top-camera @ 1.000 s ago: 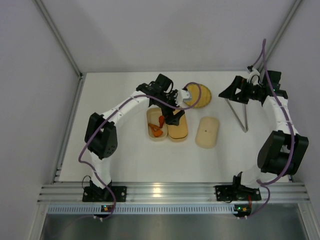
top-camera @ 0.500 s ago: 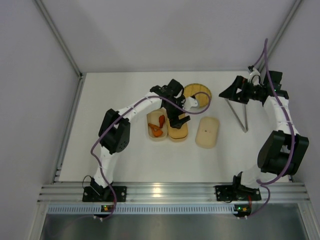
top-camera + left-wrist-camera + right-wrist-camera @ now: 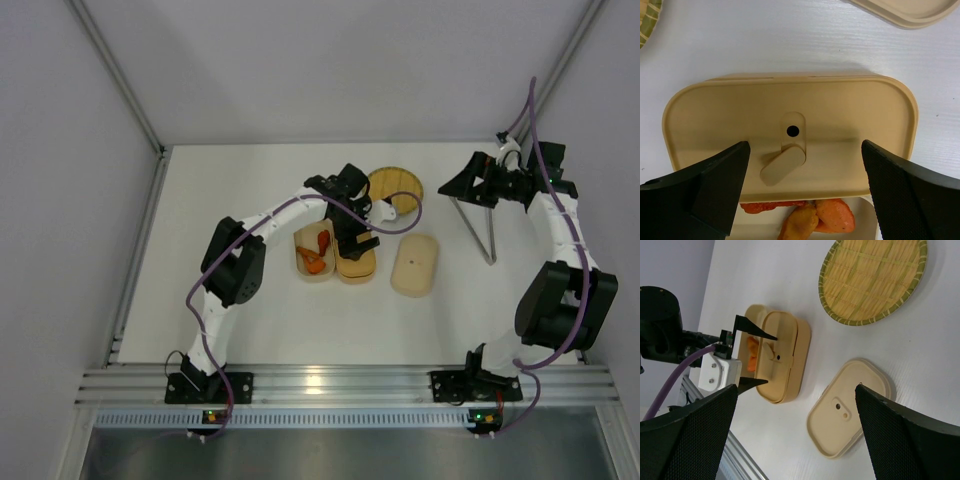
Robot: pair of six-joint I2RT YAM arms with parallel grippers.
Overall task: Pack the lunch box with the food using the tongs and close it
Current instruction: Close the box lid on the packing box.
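Note:
The beige lunch box (image 3: 357, 266) lies mid-table. A vented lid (image 3: 790, 105) covers part of it, and orange-red food (image 3: 815, 220) shows in the uncovered part (image 3: 314, 252). My left gripper (image 3: 802, 190) hangs open just above that lid, one finger on each side and nothing between them; it also shows from above (image 3: 350, 238). The silvery tongs (image 3: 487, 245) lie on the table at the right. My right gripper (image 3: 462, 187) stands open above their far end, empty. In the right wrist view the right gripper (image 3: 795, 435) looks down on the lunch box (image 3: 790, 360).
A round woven yellow plate (image 3: 395, 188) sits just behind the box, also seen from the right wrist (image 3: 872, 277). A second loose beige lid (image 3: 415, 265) lies between the box and the tongs. White walls close in the table's back and sides.
The left arm has swung its elbow to the right and its gripper has come down over the box. The right arm has not moved.

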